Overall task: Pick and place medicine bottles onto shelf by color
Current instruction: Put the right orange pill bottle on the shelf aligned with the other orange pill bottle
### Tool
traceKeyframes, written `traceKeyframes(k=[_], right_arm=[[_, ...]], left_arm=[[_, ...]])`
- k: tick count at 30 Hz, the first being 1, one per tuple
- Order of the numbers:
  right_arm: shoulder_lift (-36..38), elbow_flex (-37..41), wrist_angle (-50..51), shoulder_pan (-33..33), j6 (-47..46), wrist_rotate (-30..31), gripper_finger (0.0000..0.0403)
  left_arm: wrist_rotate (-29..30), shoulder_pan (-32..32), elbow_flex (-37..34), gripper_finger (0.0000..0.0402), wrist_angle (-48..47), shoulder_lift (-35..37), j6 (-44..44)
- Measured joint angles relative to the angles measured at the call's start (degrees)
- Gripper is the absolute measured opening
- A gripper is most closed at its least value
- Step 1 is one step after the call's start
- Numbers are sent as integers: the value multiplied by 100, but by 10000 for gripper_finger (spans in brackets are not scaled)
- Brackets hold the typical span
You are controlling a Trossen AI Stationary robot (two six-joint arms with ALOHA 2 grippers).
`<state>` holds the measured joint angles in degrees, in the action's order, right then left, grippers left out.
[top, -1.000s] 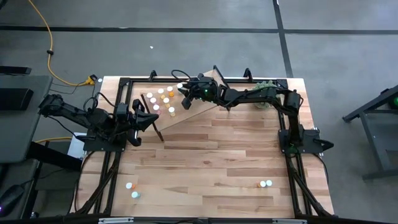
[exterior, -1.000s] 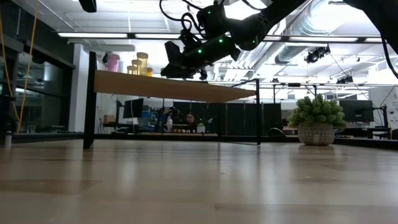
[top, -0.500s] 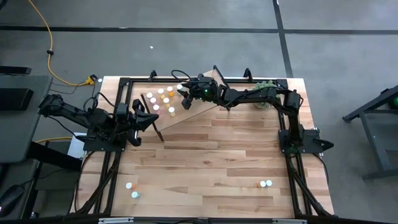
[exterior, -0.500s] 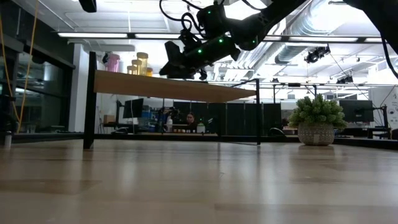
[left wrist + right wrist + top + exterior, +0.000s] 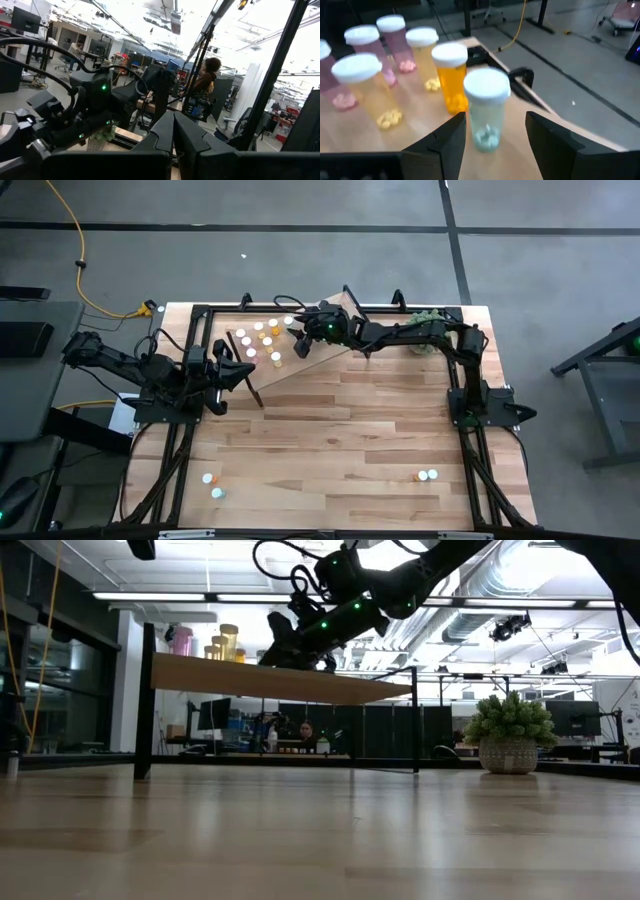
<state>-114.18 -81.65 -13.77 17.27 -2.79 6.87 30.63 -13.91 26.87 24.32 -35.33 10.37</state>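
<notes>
The shelf [image 5: 300, 365] stands at the table's far side, left of centre, and shows as a raised plank in the low view [image 5: 300, 683]. Several medicine bottles [image 5: 262, 338] with white caps stand on it, pink, yellow and orange [image 5: 451, 80]. My right gripper [image 5: 300, 342] is open over the shelf; its fingers stand on either side of a teal bottle [image 5: 487, 115] that stands upright on the plank, with a gap on each side. My left gripper [image 5: 174, 131] is shut and empty at the table's left [image 5: 240, 373].
Two bottles [image 5: 212, 485] stand on the tabletop at the near left and two [image 5: 426, 475] at the near right. A potted green plant [image 5: 508, 735] sits at the far right. The shelf's black legs [image 5: 145, 700] reach down to the table.
My right gripper has barely moved. The bottles on the shelf have stayed where they were.
</notes>
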Motion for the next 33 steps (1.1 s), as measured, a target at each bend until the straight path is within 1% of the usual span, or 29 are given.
traceKeyframes(k=[3,7,12,14,15,17,20,23,26,28,29,33], right_arm=[[245,2,593,0,30,0,197],[701,2,1709,-1,160,-37,197],[1543,8,3149,-29,153,-804,197],[2016,193,3527,-127,140,-888,197],[2306,415,3616,-201,94,-878,197],[3023,1064,3503,-360,-216,-708,197],[4325,2298,3033,-737,-1045,-228,197],[5555,3443,2296,-1317,-1994,213,197],[6474,4275,1346,-1891,-2579,607,197],[6854,4675,711,-2181,-2528,810,197],[6987,4828,450,-2293,-2322,853,197],[7170,5047,-112,-2590,-1081,862,197]], left_arm=[[0,0,0,0,0,0,0],[2,0,0,0,0,0,-3],[24,2,0,0,-2,0,-90],[-28,2,0,0,0,0,-12],[-55,-1,0,0,-2,0,-4],[-123,-2,0,0,-20,0,-4],[-151,-2,0,0,-40,0,-4],[-114,0,0,0,-46,0,-47],[50,0,0,0,-50,0,-328],[105,2,0,0,-52,0,-441],[129,2,0,0,-50,0,-476],[142,2,0,0,-51,0,-501]])
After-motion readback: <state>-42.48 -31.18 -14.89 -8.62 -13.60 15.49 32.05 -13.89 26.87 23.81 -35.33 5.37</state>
